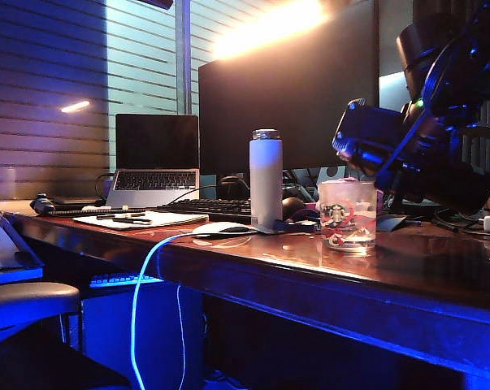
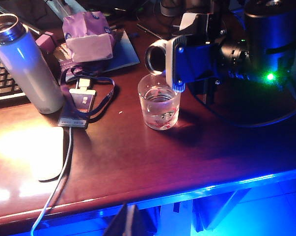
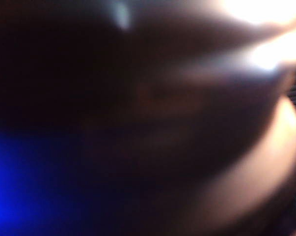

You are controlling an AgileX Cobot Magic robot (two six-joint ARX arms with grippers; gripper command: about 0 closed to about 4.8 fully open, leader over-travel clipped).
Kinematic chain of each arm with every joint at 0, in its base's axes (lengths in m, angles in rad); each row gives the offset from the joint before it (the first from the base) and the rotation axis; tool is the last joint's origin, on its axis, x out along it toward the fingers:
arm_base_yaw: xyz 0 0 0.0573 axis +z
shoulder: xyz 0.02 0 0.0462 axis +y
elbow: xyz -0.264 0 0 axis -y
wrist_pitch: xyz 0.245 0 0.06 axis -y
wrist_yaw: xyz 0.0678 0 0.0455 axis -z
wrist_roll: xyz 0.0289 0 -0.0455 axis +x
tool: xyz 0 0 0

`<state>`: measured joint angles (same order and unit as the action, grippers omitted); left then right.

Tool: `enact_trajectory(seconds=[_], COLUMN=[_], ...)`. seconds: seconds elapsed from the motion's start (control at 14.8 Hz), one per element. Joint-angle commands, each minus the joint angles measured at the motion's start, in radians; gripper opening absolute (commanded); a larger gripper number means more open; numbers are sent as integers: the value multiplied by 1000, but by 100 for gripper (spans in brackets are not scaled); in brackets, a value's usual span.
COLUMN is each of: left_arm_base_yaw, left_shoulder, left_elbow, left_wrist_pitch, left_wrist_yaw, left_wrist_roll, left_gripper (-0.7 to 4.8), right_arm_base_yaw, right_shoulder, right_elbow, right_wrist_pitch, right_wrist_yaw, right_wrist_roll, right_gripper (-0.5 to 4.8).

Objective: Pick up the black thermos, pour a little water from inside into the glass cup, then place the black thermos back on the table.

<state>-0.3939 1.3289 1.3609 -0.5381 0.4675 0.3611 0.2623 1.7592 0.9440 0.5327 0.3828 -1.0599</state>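
The black thermos [image 1: 362, 138] hangs tilted over the glass cup [image 1: 347, 213], with my right gripper [image 1: 376, 153] shut on its dark body. In the left wrist view its silver-rimmed mouth [image 2: 155, 57] sits just above the cup [image 2: 159, 103]. A blue-grey finger [image 2: 180, 66] presses its side. The cup holds a little water, and no stream shows. Only a dark blur fills the right wrist view. My left gripper [image 2: 129, 222] is shut and empty, in front of the table's front edge [image 2: 138, 196]. The cup stands on the table [image 1: 310, 268].
A white bottle [image 1: 266, 179] [image 2: 27, 69] stands left of the cup. Beside it lie a mouse [image 1: 220, 230], a lanyard badge [image 2: 81, 105] and a purple pouch [image 2: 86, 37]. A keyboard [image 1: 212, 207], laptop [image 1: 155, 166] and monitor [image 1: 293, 89] line the back. A cable [image 1: 139, 284] hangs off the front edge.
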Motion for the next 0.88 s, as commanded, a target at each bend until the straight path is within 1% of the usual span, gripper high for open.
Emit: enact_trajectory(seconds=[0.07, 0.2, 0.41, 0.54, 0.68, 0.88], left_arm_base_yaw=[-1, -1, -1, -1, -1, -1], left_shoulder=[-2, -2, -2, -2, -2, -2], left_elbow=[5, 5, 5, 5, 5, 5], left_wrist_pitch=[8, 8, 8, 8, 8, 8], left_wrist_yaw=[4, 4, 4, 4, 4, 4], left_wrist_roll=[-6, -6, -6, -6, -6, -6], left_gripper=[-4, -4, -4, -4, -4, -4], right_arm_base_yaw=[2, 2, 2, 2, 2, 2], right_shoulder=[-12, -12, -12, -12, -12, -12], right_elbow=[14, 14, 14, 14, 14, 14], right_wrist_pitch=[69, 70, 69, 69, 70, 70], right_wrist_yaw=[42, 51, 50, 66, 65, 65], right_wrist_roll=[-49, -76, -150, -155, -184, -191], right_gripper=[15, 22, 22, 22, 23, 23])
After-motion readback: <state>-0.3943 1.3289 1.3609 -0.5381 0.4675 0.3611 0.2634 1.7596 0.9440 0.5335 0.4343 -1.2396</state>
